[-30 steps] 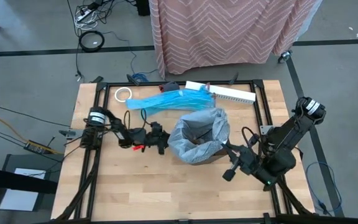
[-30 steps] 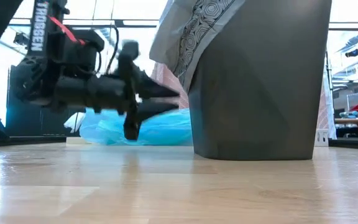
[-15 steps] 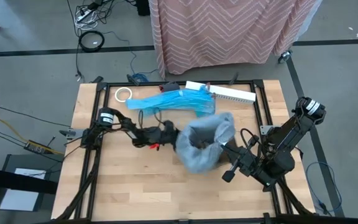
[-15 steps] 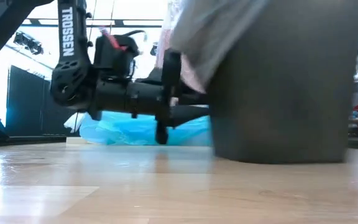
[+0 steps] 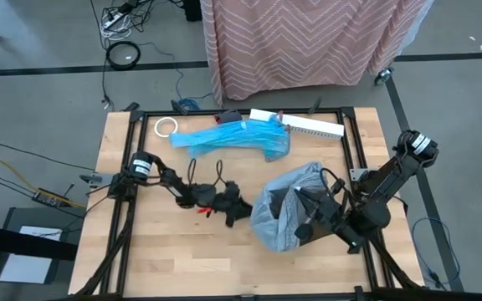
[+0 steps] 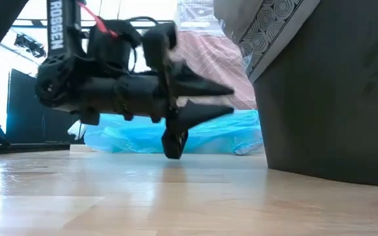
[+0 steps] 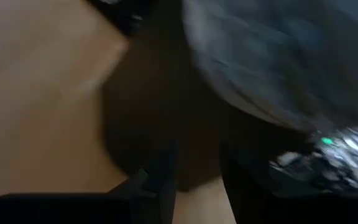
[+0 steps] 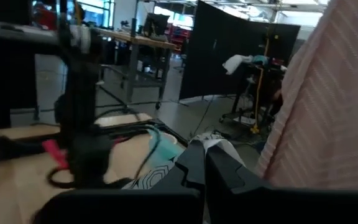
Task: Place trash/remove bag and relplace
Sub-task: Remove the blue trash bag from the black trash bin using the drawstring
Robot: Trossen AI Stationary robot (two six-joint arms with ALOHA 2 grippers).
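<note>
The bin with its grey bag has slid toward the right gripper, whose fingers look pinched on the bag's rim, so removal is starting. The left gripper, fingers parted in the low view, sits just beside it.

The bag sits between the left end effector and right end effector.

My wooden table carries a bagged bin; behind it lie a blue bag, tape roll and white strip.
</note>
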